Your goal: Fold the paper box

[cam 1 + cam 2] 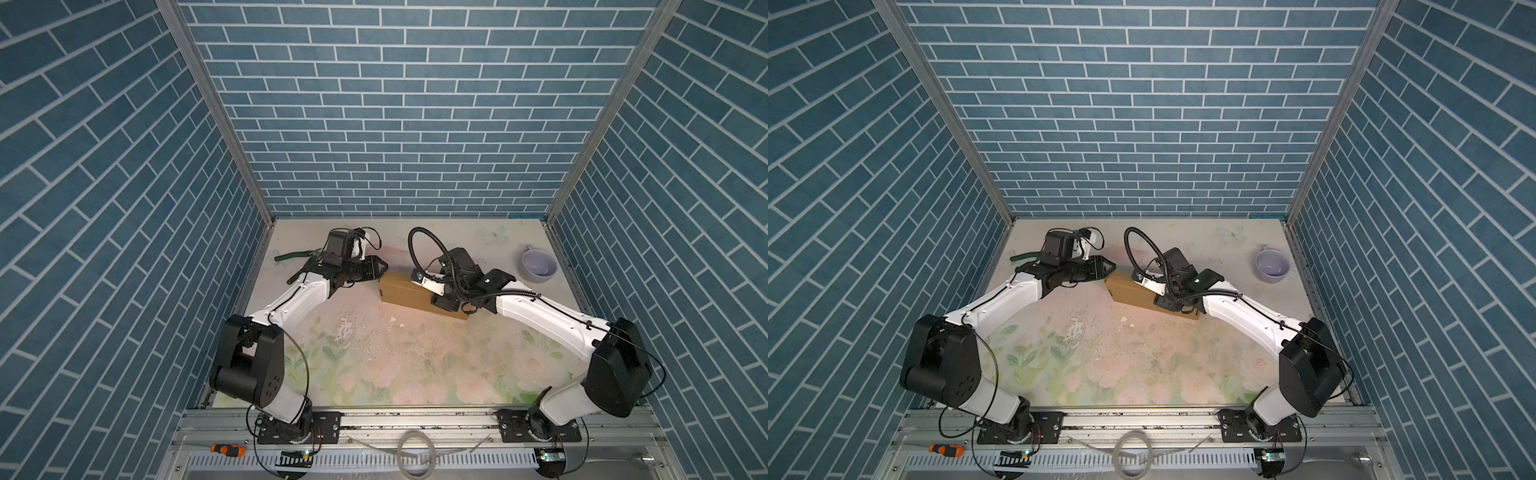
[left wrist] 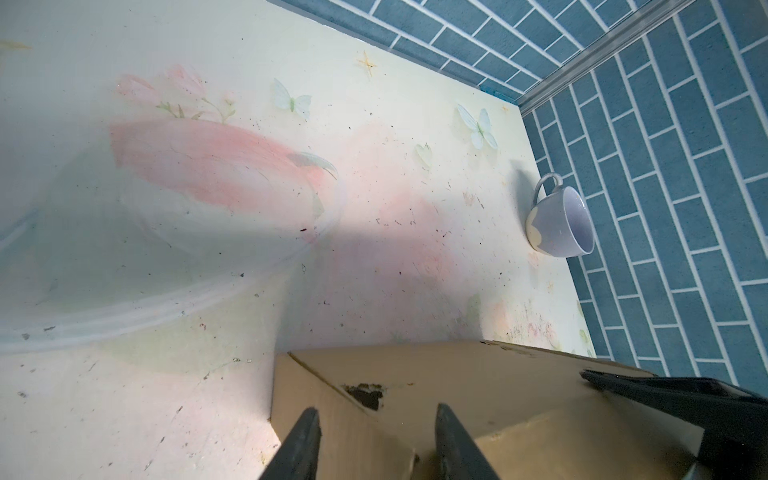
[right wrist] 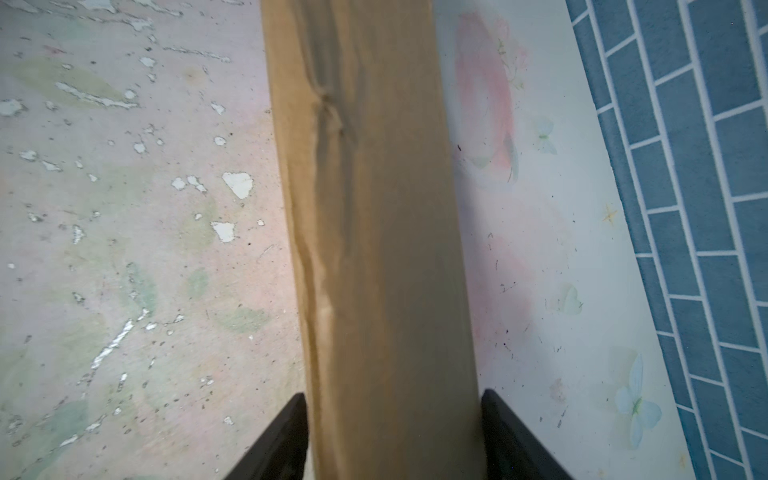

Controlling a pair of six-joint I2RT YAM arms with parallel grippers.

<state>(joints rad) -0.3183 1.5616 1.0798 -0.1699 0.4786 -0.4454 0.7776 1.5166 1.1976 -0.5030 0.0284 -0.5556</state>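
The paper box (image 1: 409, 293) lies on the desk (image 1: 374, 353), straddled by the right gripper (image 3: 395, 395) — whether clenched on it I cannot tell. The left gripper (image 2: 376, 413), released, hovers over its end.

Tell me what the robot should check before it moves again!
1. Is the box folded shut? Ok, it looks closed.
2. Does the right gripper straddle the box? Ok.
3. Is it squeezing the box? Cannot tell.
4. Is the left gripper open? Ok, at the box's end.
5. Is the cup out of the way? Ok, apart from the box.
6. Is the box flat on the table? Cannot tell.
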